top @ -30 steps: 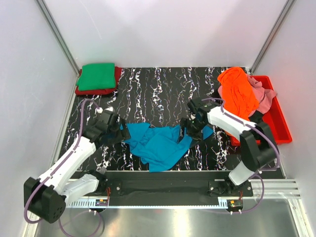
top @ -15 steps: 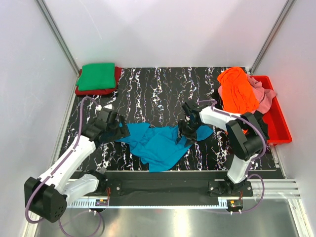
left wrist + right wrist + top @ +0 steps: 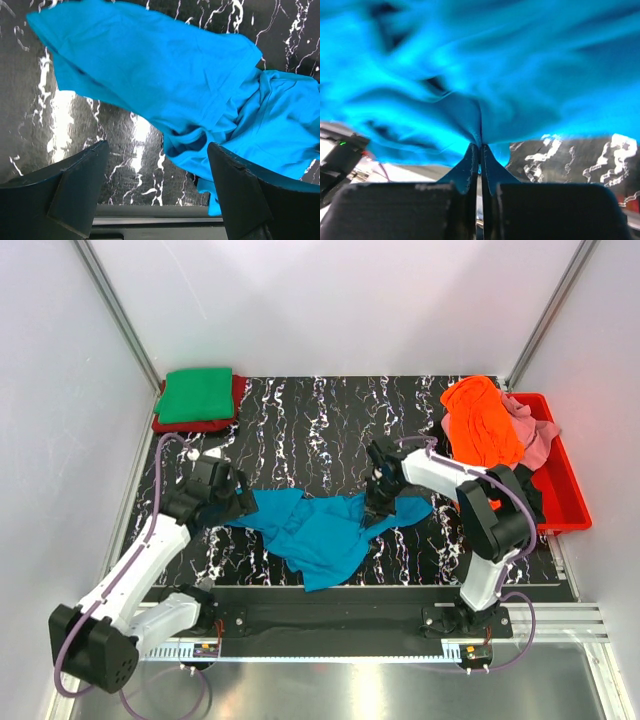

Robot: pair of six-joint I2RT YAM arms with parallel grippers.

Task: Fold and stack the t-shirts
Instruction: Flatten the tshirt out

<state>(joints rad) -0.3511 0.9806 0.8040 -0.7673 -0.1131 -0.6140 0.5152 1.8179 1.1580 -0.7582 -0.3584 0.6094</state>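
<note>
A crumpled teal t-shirt (image 3: 320, 532) lies on the black marbled table in front of the arms. My right gripper (image 3: 378, 502) is shut on a pinched fold of the teal t-shirt (image 3: 485, 100) right of its middle. My left gripper (image 3: 236, 504) is open at the shirt's left edge, and the teal t-shirt (image 3: 165, 85) lies spread ahead of its fingers (image 3: 80, 175) with nothing held between them. A folded green t-shirt (image 3: 196, 393) rests on a red one (image 3: 237, 405) at the back left. Orange (image 3: 482, 420) and pink (image 3: 530, 435) t-shirts are piled in the red bin.
The red plastic bin (image 3: 570, 490) stands at the right edge of the table (image 3: 330, 410). White walls with metal corner posts close in the back and sides. The arms' base rail (image 3: 330, 615) runs along the near edge.
My right gripper has moved slightly left and back and closed onto the teal shirt right of its middle. My left gripper has shifted a little toward the shirt's left edge, still open.
</note>
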